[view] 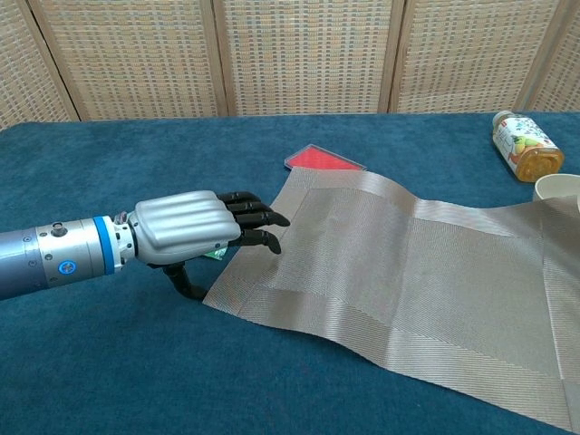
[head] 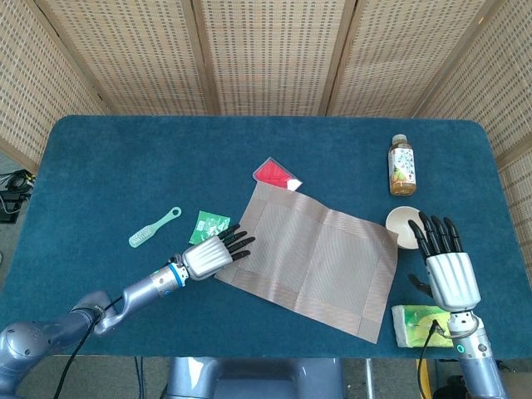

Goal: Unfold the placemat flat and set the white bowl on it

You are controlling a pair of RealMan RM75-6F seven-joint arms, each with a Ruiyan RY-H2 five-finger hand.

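A tan woven placemat lies spread out on the blue table, with a slight ripple near its right side. My left hand rests palm down at the mat's left edge, fingers extended over the border, holding nothing. The white bowl stands just off the mat's right edge. In the head view, my right hand is open with its fingers stretched, fingertips close to the bowl's near rim; the chest view does not show it.
A juice bottle lies behind the bowl. A red packet lies at the mat's far corner. A green packet and a mint brush lie left of the mat. A yellow-green pack sits by my right wrist.
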